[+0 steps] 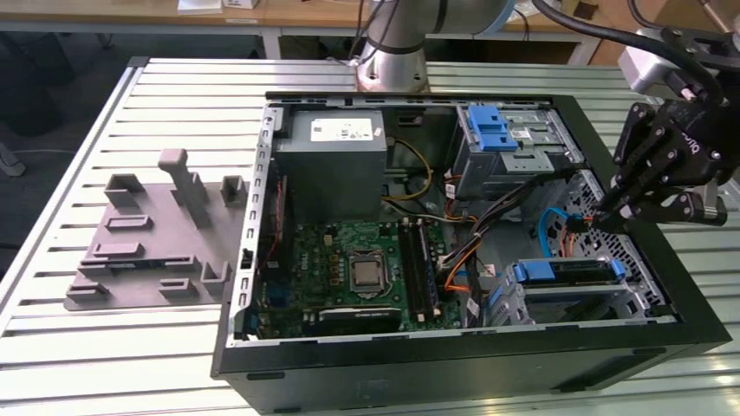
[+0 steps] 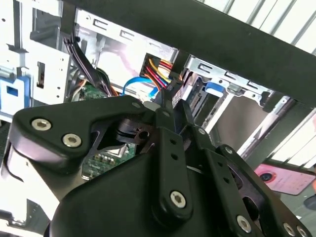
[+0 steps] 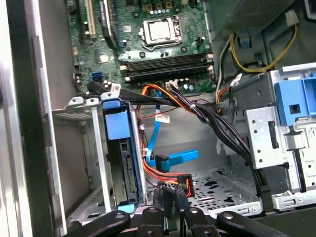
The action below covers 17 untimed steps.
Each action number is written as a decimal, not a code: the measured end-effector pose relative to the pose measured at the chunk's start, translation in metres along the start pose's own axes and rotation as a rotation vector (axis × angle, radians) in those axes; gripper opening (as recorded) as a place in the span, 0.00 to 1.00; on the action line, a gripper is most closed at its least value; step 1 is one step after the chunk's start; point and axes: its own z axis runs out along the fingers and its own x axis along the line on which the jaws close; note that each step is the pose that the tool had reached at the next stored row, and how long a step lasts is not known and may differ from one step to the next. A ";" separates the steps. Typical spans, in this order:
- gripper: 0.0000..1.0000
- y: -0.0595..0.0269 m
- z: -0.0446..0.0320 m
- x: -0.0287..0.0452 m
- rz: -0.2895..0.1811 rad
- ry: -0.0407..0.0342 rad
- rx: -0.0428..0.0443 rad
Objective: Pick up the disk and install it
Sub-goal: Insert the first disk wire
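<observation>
We see the disk [image 1: 563, 271] seated edge-up in the drive cage [image 1: 630, 299] at the case's [image 1: 463, 364] near corner, on the exterior view's right; its blue rail [image 3: 118, 124] faces out of the cage in the first wrist view. The gripper [image 1: 601, 217] hangs just above the cables [image 3: 197, 111] beside the cage, fingers slightly open on nothing (tips a little apart). We judge the disk rigid, fairly heavy, smooth-sided and shock-sensitive; the blue rails look the safest hold.
</observation>
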 end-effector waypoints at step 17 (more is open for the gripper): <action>0.31 0.0024 0.0100 -0.0203 0.045 0.0760 0.0168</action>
